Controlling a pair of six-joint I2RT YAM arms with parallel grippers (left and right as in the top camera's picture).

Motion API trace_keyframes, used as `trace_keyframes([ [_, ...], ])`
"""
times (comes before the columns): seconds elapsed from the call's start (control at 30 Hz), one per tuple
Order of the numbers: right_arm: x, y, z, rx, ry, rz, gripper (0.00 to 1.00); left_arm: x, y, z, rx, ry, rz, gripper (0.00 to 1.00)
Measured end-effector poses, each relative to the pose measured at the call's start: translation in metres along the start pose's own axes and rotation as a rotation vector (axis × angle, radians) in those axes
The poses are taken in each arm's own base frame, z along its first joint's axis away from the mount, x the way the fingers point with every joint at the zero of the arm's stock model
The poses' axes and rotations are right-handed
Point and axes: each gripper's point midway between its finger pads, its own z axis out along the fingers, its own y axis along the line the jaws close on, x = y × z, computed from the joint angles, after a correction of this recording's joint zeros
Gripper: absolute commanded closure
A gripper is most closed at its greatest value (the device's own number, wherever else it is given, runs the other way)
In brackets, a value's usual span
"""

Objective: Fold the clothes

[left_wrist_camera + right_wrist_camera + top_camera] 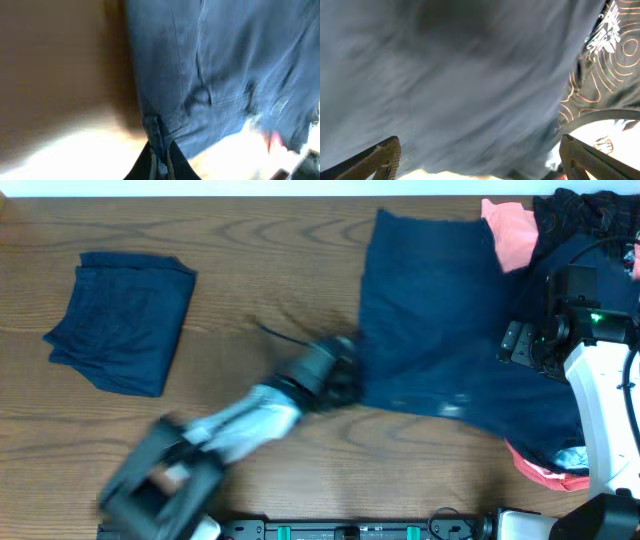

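A dark navy garment [440,330] lies spread on the right half of the table. My left gripper [340,385] is shut on its near left edge; the left wrist view shows the navy cloth [215,75] pinched between the fingers [161,165]. My right gripper [525,345] hovers over the garment's right side, its fingers wide open with navy cloth [460,85] below and between them [480,160]. A folded navy garment [122,322] lies at the far left. Salmon-pink cloth [510,232] and black cloth with orange lines [612,60] lie at the right.
The black garment pile [590,215] sits at the far right corner. A pink edge [545,473] pokes out under the navy garment near the front right. Bare wooden table [270,270] lies between the two navy garments.
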Motion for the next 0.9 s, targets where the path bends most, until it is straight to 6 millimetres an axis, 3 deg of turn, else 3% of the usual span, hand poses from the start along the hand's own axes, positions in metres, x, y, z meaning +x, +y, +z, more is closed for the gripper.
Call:
trace_keyframes([
  [0.1, 0.0, 0.0, 0.0, 0.0, 0.002, 0.0, 0.01, -0.068, 0.031, -0.075, -0.023, -0.217, -0.024, 0.94],
  [0.13, 0.001, 0.0, 0.0, 0.0, 0.003, -0.001, 0.01, -0.088, 0.041, -0.099, -0.03, -0.298, -0.033, 0.89],
  [0.2, 0.001, 0.0, 0.0, -0.003, 0.006, -0.001, 0.01, -0.121, 0.064, -0.142, -0.053, -0.443, -0.055, 0.3],
  [0.23, 0.002, 0.001, 0.0, -0.007, 0.008, -0.001, 0.01, -0.135, 0.079, -0.164, -0.077, -0.519, -0.08, 0.08],
  [0.27, 0.002, 0.002, 0.0, -0.014, 0.01, -0.001, 0.01, -0.144, 0.092, -0.18, -0.094, -0.565, -0.105, 0.02],
  [0.33, 0.003, 0.004, 0.0, -0.025, 0.016, -0.002, 0.01, -0.148, 0.114, -0.196, -0.129, -0.594, -0.149, 0.02],
  [0.4, 0.005, 0.006, 0.0, -0.036, 0.025, -0.003, 0.01, -0.136, 0.127, -0.192, -0.143, -0.535, -0.198, 0.02],
  [0.5, 0.008, 0.009, 0.0, -0.057, 0.04, -0.014, 0.01, -0.095, 0.133, -0.171, -0.138, -0.352, -0.277, 0.02],
  [0.6, 0.011, 0.014, -0.001, -0.088, 0.051, -0.041, 0.01, -0.033, 0.129, -0.155, -0.146, -0.099, -0.383, 0.02],
  [0.73, 0.012, 0.018, -0.001, -0.11, 0.056, -0.06, 0.01, 0.032, 0.116, -0.148, -0.177, 0.153, -0.492, 0.02],
  [0.9, 0.013, 0.02, -0.002, -0.124, 0.06, -0.067, 0.01, 0.071, 0.101, -0.133, -0.206, 0.283, -0.552, 0.02],
])
